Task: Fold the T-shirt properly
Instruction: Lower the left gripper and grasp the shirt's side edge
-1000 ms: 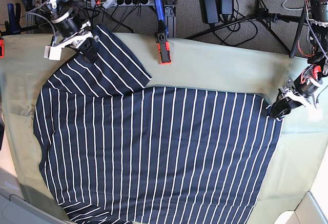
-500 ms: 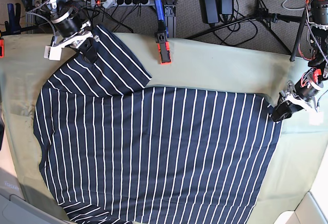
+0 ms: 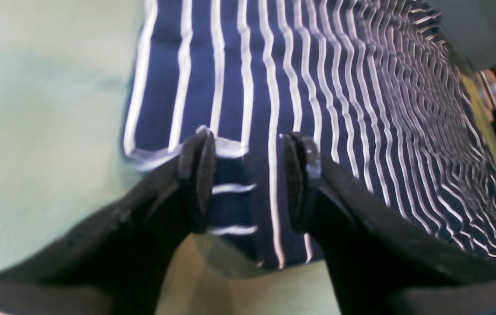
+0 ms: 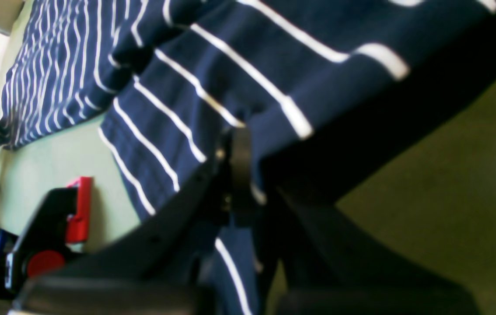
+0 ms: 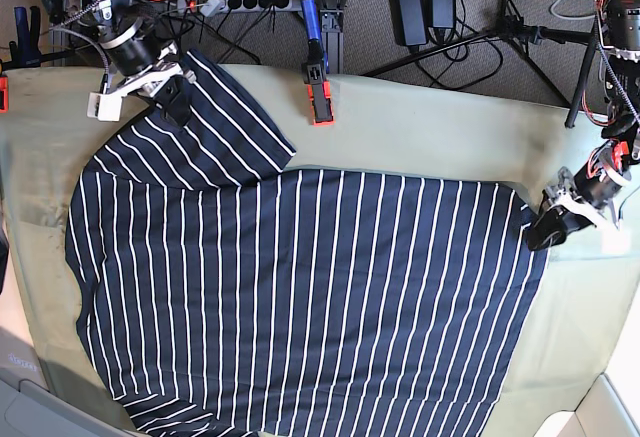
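The T-shirt (image 5: 300, 287) lies spread flat across the olive-green table cloth (image 5: 420, 127), one sleeve reaching toward the far left corner. My right gripper (image 5: 172, 97) is clamped tight on that sleeve's end. My left gripper (image 3: 246, 183) hovers part open above the hem corner, without pinching the fabric.

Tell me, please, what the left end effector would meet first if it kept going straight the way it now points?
Most likely the T-shirt: the open left end effector already hovers above its corner, and striped fabric fills the way ahead. How high it stands above the cloth is unclear.
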`<action>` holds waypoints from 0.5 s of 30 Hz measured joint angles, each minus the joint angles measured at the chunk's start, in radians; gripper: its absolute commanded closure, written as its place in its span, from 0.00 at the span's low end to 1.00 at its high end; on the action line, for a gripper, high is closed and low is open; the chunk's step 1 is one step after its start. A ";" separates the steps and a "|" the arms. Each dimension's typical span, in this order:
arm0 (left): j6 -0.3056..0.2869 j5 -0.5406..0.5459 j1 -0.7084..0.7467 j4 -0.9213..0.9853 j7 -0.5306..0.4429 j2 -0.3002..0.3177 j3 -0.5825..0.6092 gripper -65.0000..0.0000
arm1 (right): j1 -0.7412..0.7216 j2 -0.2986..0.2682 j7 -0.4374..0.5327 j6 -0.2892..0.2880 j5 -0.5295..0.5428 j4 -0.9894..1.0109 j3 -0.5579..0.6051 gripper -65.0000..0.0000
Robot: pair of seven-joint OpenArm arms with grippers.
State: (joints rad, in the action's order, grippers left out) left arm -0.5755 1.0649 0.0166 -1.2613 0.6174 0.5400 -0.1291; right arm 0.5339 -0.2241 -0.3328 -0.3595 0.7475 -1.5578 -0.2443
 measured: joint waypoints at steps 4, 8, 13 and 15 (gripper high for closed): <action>0.045 -0.046 0.000 -0.011 -0.014 0.000 0.000 0.55 | 0.000 0.000 0.000 0.000 0.000 0.000 0.000 1.00; 0.108 -0.127 0.003 -0.010 -0.021 -0.016 0.000 0.55 | 0.000 0.000 0.000 0.000 0.000 0.000 0.000 1.00; 0.168 -0.187 0.003 -0.005 -0.029 -0.028 0.000 0.55 | 0.000 0.000 0.000 0.000 0.000 0.000 0.000 1.00; 0.177 -0.188 0.003 -0.002 -0.035 -0.028 0.000 0.55 | 0.000 0.000 0.000 0.000 0.000 0.000 0.000 1.00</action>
State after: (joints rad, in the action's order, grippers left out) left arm -0.3985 0.8764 0.0193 -1.2633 0.5827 0.5121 -0.1295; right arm 0.5339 -0.2241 -0.3325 -0.3595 0.7471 -1.5578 -0.2443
